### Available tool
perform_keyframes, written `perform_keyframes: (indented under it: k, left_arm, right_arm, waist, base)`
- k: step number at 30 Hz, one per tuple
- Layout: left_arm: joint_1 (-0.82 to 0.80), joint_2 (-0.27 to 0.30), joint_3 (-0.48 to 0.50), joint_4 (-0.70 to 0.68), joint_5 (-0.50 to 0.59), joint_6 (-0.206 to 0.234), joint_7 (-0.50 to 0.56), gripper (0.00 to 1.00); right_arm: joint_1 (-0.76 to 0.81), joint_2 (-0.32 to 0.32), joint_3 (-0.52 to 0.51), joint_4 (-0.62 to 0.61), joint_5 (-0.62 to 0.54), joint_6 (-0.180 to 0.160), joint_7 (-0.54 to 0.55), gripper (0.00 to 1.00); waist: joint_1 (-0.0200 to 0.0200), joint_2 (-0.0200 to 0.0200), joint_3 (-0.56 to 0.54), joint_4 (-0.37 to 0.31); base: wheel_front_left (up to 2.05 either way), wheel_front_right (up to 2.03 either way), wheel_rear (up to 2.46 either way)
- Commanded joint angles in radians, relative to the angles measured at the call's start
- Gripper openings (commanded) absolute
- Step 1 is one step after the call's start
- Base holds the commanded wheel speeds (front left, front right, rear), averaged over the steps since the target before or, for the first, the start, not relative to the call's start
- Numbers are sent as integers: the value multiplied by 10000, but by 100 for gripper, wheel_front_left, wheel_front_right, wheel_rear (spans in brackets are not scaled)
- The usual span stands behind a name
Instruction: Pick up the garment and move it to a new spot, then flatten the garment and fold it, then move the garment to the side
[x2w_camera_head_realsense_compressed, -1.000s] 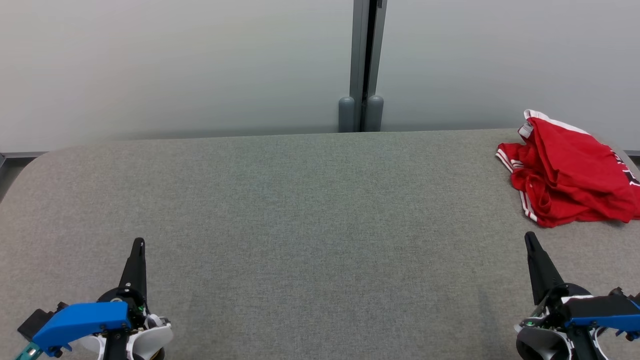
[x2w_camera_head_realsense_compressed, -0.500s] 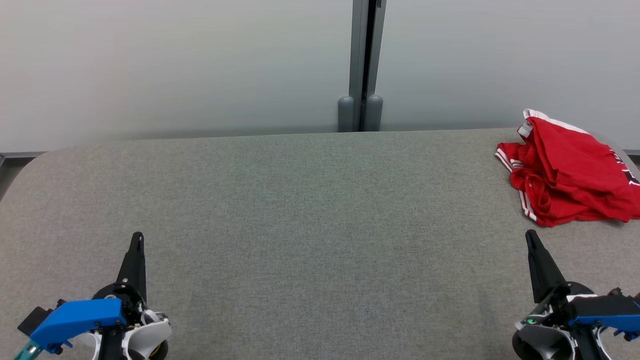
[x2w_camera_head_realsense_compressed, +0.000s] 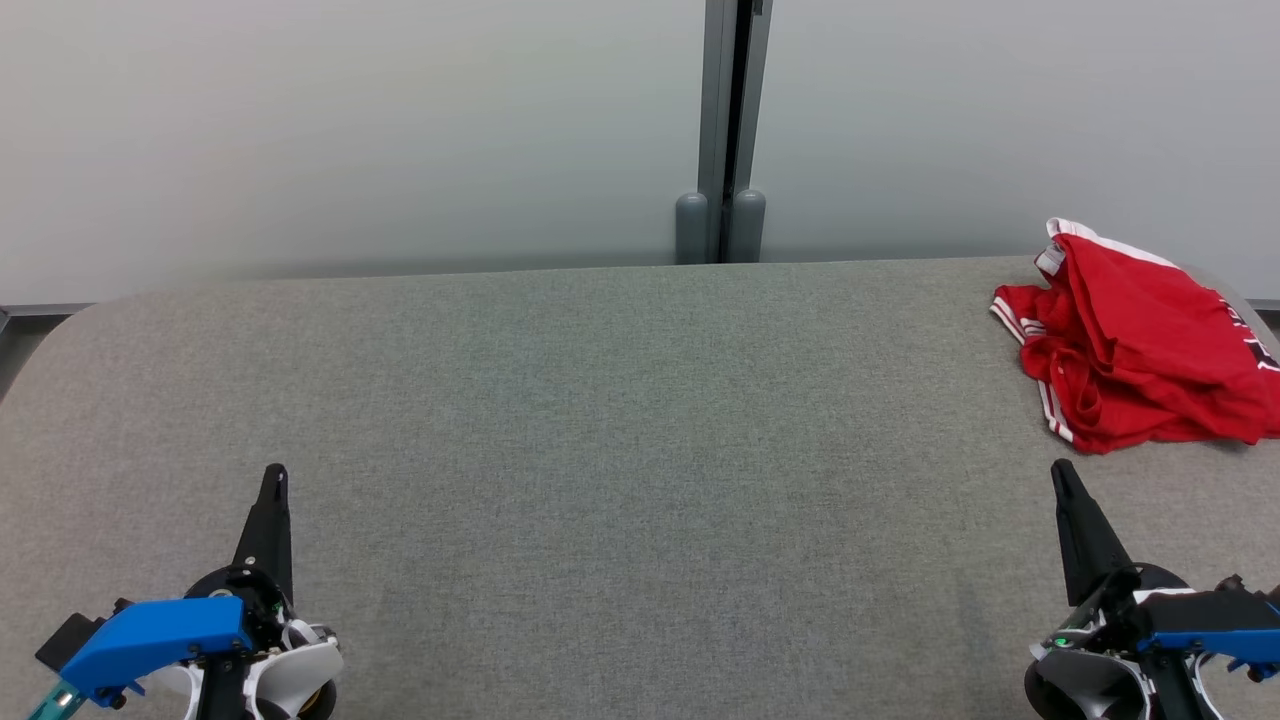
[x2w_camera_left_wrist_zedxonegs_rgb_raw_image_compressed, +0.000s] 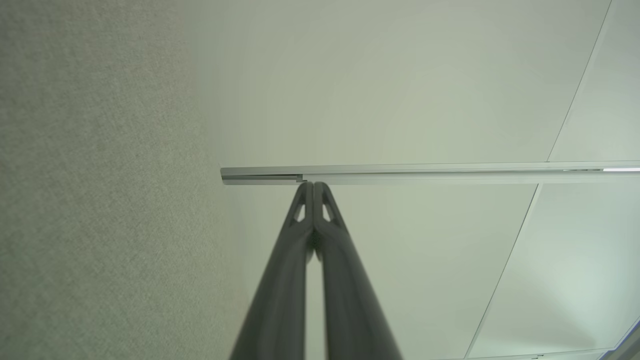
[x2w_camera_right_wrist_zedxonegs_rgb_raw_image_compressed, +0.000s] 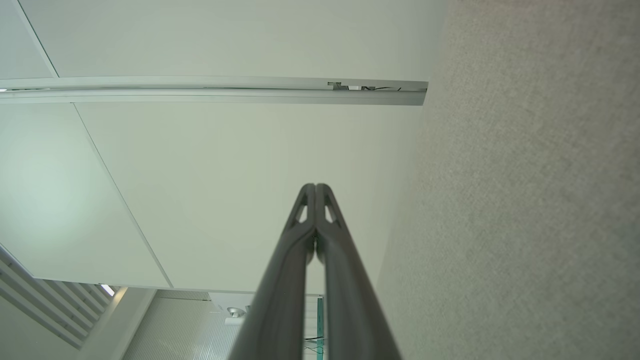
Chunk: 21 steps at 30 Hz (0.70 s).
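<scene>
One crumpled garment at the far right corner

One red garment (x2w_camera_head_realsense_compressed: 1140, 350) with white trim lies bunched at the tabletop's (x2w_camera_head_realsense_compressed: 620, 400) far right, close to the back edge and the rounded corner. Bare grey surface spreads from it to the left corner. The right fingers (x2w_camera_head_realsense_compressed: 1082, 540), pressed together, point toward its front edge without touching. The left fingers (x2w_camera_head_realsense_compressed: 268, 520), also together, are well apart at the near left.
</scene>
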Motion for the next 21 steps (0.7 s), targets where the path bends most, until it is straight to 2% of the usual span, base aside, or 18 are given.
perform_keyframes:
  k: [1, 21]
  left_arm:
    - [-95, -19, 18, -44, -27, -89, 36, 0]
    - [-95, -19, 16, -46, -28, -89, 34, 0]
  right_arm:
    - [-143, -77, -28, -29, 24, 4, 35, 0]
    - [-140, -75, -27, -27, 24, 4, 34, 0]
  waist:
    - [0, -1, 0, 1]
    - [0, -1, 0, 1]
  base:
    - [0, 0, 0]
    - [0, 0, 0]
